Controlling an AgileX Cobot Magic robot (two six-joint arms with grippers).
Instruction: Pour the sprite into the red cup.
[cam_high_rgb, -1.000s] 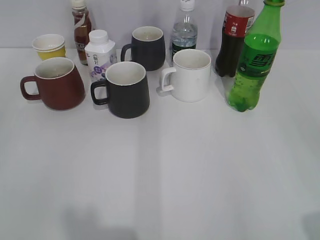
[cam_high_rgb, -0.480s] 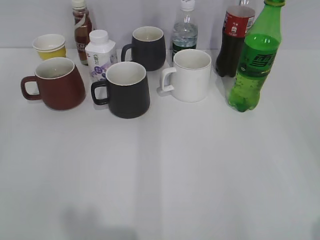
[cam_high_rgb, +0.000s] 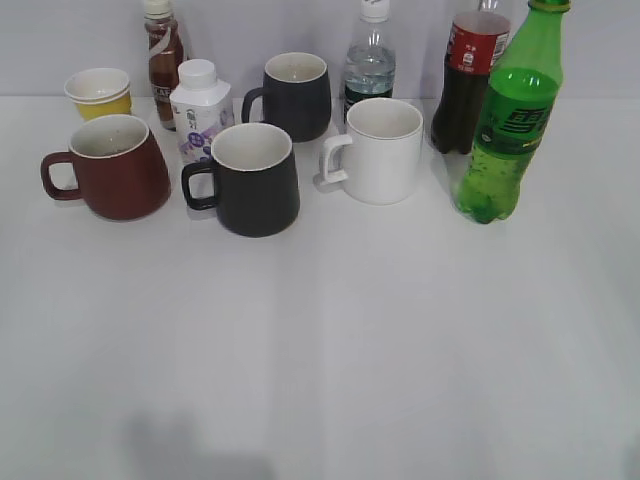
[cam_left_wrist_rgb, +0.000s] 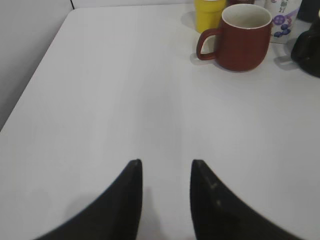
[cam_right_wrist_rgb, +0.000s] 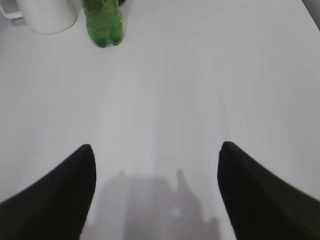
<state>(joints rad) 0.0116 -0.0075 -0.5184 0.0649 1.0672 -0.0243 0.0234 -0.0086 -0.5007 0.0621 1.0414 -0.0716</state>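
The sprite (cam_high_rgb: 508, 120) is a tall green bottle with a dark green label, upright at the right rear of the table; its base shows in the right wrist view (cam_right_wrist_rgb: 103, 22). The red cup (cam_high_rgb: 110, 167) is a maroon mug with a cream inside, upright at the left, handle to the left; it also shows in the left wrist view (cam_left_wrist_rgb: 241, 37). My left gripper (cam_left_wrist_rgb: 166, 162) is open and empty above bare table, well short of the red cup. My right gripper (cam_right_wrist_rgb: 156, 147) is wide open and empty, well short of the sprite. Neither gripper shows in the exterior view.
Two black mugs (cam_high_rgb: 253, 180) (cam_high_rgb: 294, 96) and a white mug (cam_high_rgb: 378, 150) stand between cup and sprite. Behind are a yellow paper cup (cam_high_rgb: 99, 93), a white milk bottle (cam_high_rgb: 199, 108), a brown tea bottle (cam_high_rgb: 163, 60), a clear bottle (cam_high_rgb: 369, 62) and a cola bottle (cam_high_rgb: 468, 80).
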